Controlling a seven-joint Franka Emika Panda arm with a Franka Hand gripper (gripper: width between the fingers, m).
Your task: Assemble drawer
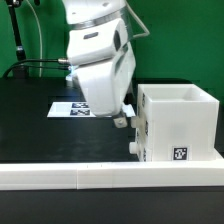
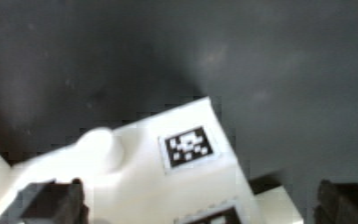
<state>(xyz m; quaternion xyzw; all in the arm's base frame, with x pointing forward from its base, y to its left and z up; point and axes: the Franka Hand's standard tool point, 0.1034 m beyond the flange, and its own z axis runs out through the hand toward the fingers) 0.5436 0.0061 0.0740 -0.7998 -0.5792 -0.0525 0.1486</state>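
The tall white drawer shell stands at the exterior view's right, with a tag on its near face. A small white tray sits at the shell's left face; a knob sticks out low on that side. My gripper hangs tilted right against that face. In the wrist view a white tray panel with a round knob and a square tag lies between my gripper's two dark fingers. They stand wide apart, with a dark gap beside the far one. A second tray is not clearly visible.
The marker board lies flat on the black table behind my arm. A long low white border wall runs along the front. A green backdrop and a black cable are at the back left.
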